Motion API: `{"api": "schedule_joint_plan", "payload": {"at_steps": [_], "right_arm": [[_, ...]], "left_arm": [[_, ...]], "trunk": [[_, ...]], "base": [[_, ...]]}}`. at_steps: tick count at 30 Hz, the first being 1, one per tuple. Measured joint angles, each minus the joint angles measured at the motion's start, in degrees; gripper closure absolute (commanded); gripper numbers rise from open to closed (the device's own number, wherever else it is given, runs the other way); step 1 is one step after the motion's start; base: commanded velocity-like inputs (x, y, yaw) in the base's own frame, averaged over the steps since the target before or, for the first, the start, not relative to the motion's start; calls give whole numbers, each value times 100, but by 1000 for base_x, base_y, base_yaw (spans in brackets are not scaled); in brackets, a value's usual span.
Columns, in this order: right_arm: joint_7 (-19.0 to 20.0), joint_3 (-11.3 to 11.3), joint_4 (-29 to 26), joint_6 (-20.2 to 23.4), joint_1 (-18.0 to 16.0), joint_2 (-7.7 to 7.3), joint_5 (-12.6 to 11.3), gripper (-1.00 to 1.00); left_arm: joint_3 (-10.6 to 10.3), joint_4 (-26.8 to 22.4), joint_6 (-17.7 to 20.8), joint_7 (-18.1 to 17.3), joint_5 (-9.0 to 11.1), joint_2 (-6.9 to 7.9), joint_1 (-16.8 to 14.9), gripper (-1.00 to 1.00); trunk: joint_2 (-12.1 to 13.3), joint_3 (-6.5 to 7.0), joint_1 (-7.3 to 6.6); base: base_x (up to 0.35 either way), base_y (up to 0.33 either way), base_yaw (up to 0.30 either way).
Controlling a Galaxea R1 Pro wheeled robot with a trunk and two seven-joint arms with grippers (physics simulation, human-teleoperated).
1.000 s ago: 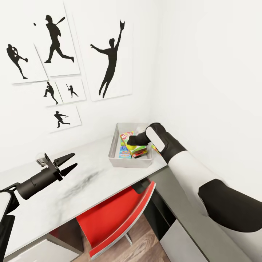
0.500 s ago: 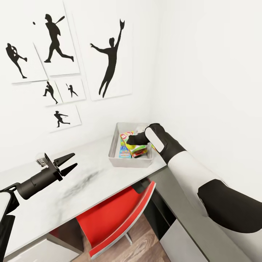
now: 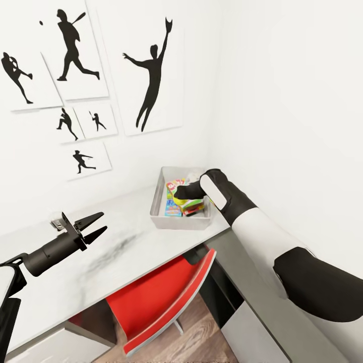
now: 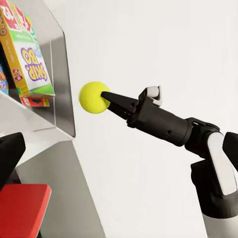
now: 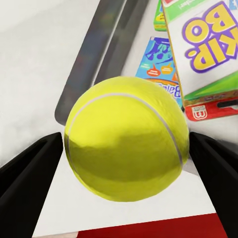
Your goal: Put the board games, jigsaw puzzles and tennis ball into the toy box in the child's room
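Unmoved: tennis ball (image 5: 126, 144) between right claw (image 4: 101, 97) fingers.

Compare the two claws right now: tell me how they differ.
The right claw is shut on the tennis ball, while the left claw is open and holds nothing. The right claw reaches over the toy box, which holds game boxes; the left claw hangs above bare table, well away from the toy box. Both have dark, pointed fingers.

Ball above the toy box

The yellow-green tennis ball (image 5: 127, 140) hangs over the grey toy box (image 3: 158, 202), where the Skip-Bo game (image 5: 206, 49) lies on another colourful box.
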Motion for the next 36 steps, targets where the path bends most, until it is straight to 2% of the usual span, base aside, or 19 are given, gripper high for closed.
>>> {"api": "schedule_joint_plan", "payload": {"at_steps": [32, 36], "right_arm": [[19, 17, 40, 124, -154, 12, -4, 100], [20, 16, 40, 126, -155, 12, -2, 100]], "left_arm": [[-1, -2, 9, -38, 13, 0, 0, -100], [-7, -6, 20, -313, 53, 0, -7, -100]], "trunk": [[0, -298, 0], [-1, -336, 0]], "base": [[0, 0, 0], [0, 0, 0]]}}
